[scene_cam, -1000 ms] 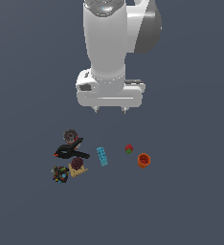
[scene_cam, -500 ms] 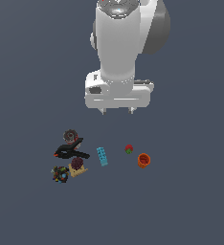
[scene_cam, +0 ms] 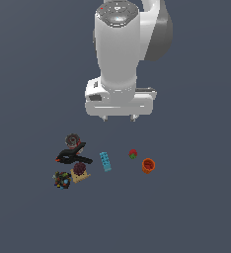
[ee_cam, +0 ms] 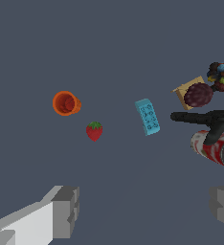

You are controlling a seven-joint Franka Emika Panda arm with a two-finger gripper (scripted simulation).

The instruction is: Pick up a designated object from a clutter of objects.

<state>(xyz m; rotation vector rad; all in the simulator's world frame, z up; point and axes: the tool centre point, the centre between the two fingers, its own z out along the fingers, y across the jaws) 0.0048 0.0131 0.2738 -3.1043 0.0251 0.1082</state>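
The designated object, a dark maroon plum-like ball (scene_cam: 79, 168) (ee_cam: 197, 95), rests on a tan cracker (scene_cam: 82, 176) (ee_cam: 182, 91) within the clutter of objects. Around it lie a black clamp (scene_cam: 74, 156) (ee_cam: 207, 119), a speckled dark ball (scene_cam: 62, 180) (ee_cam: 221, 76) and a light blue brick (scene_cam: 105, 161) (ee_cam: 148, 116). My gripper (scene_cam: 119, 118) (ee_cam: 145, 210) hangs high above the floor, off to the exterior view's right of the plum. It is open, with its fingers (ee_cam: 66, 210) wide apart and nothing between them.
A drink can lies behind the clamp; in the wrist view it shows a red and white side (ee_cam: 214, 148). A red strawberry (scene_cam: 133, 154) (ee_cam: 94, 131) and an orange cup (scene_cam: 148, 165) (ee_cam: 66, 103) lie toward the exterior view's right.
The arm has shifted a little toward the exterior view's right and come slightly lower. None of the objects has moved.
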